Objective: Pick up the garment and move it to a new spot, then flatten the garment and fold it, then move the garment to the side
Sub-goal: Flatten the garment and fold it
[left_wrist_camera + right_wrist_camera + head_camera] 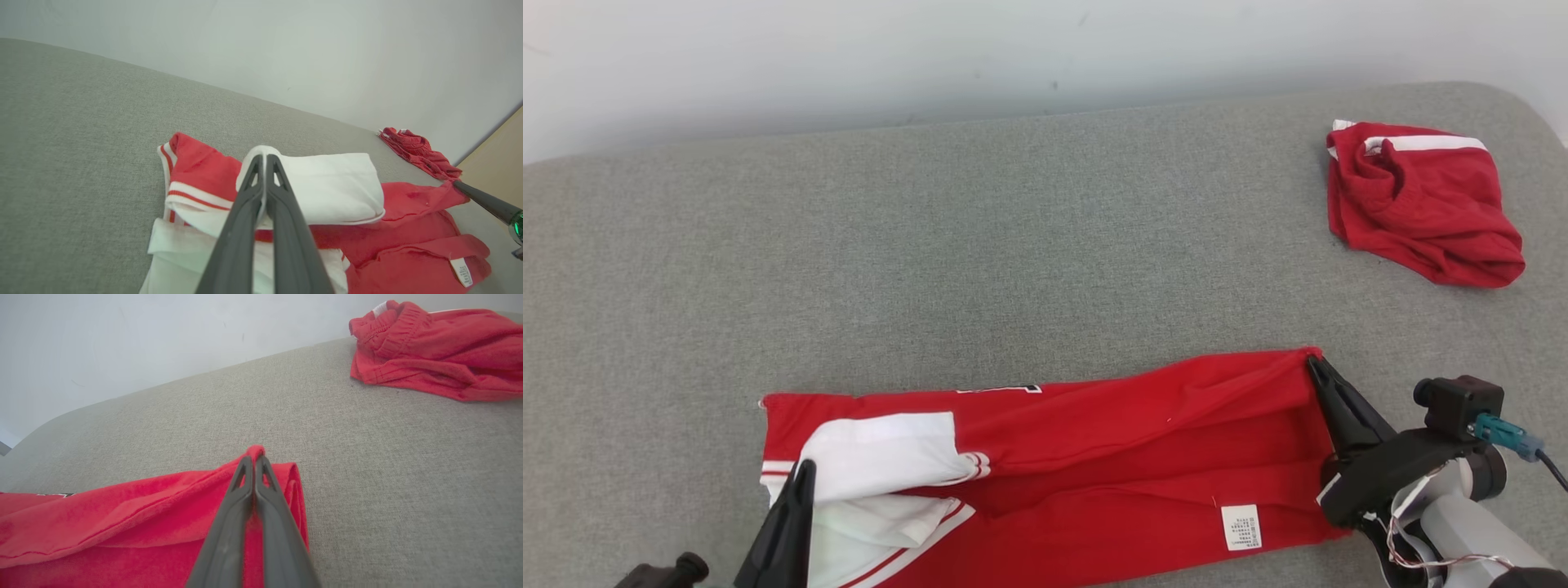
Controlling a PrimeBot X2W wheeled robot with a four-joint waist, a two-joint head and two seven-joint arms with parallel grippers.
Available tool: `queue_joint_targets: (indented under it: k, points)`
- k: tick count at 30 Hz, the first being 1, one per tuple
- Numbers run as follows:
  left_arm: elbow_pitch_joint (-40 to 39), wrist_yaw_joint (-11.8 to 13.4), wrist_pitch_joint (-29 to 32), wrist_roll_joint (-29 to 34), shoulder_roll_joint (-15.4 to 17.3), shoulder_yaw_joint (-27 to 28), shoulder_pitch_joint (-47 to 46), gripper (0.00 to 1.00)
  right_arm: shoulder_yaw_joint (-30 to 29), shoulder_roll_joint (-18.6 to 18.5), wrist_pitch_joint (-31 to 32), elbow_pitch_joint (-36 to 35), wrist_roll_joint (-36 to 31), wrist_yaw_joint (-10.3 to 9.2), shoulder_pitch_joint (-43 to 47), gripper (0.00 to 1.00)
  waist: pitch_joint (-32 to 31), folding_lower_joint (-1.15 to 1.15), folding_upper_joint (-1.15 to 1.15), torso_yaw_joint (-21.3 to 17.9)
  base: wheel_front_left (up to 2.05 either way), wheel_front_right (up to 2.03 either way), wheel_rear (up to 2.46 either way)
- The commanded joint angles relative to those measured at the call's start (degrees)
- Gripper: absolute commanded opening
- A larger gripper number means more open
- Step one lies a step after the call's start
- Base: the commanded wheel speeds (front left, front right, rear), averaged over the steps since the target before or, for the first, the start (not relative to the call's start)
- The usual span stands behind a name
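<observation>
A grey woven cushion top stretches wide, with a plain white wall along its far edge. At the far right of it lies a crumpled pair of red shorts with a white stripe, well apart from everything else.

The garment, a red top with white sleeves, lies along the near edge as a long band running left to right, folded over lengthwise. A white sleeve with red trim is doubled over at its left end, and a small white label shows near its right end.

The left gripper is pinched tight on the fold of the white sleeve. The right gripper is clamped on the far right corner of the red cloth, which peaks slightly at its tips.
</observation>
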Motion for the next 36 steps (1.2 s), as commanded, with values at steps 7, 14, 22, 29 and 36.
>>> queue_joint_targets:
  k: [7, 14, 22, 29, 36]
  points:
    - [3.16, -1.37, -0.47, 2.91, -2.84, 2.26, 1.07, 1.0, -2.2, 0.16, -0.11, -0.96, 0.45, -0.04, 2.55, 1.0, -0.43, 0.01, 0.0, 0.33, 0.0, 0.0, 0.0]
    - [3.07, -1.75, -0.47, 4.73, -5.11, 5.22, 1.86, 1.0, -5.93, 1.12, -0.11, -3.49, -1.04, -0.04, 5.09, 1.0, -1.25, 0.01, 0.0, 0.58, 0.0, 0.0, 0.0]
    - [1.62, -1.9, -0.47, 6.61, -6.79, 8.34, 3.16, 1.0, -8.85, 1.62, -0.1, -2.87, -3.52, -0.04, 7.63, 1.0, -2.75, 0.01, 0.0, 0.94, 0.0, 0.0, 0.0]
    - [-0.63, -1.69, -0.47, 11.51, -8.45, 13.34, 4.32, 1.0, -10.85, 2.63, -0.1, 0.62, -6.92, -0.04, 8.52, 1.0, -3.75, 0.01, 0.0, 1.44, 0.0, 0.0, 0.0]
    - [-1.83, -0.62, -0.47, 12.74, -9.08, 16.68, 5.26, 1.0, -11.3, 3.93, 0.15, 3.7, -8.22, -0.04, 8.56, 1.0, -4.16, 0.01, 0.0, 1.89, 0.0, 0.0, 0.0]
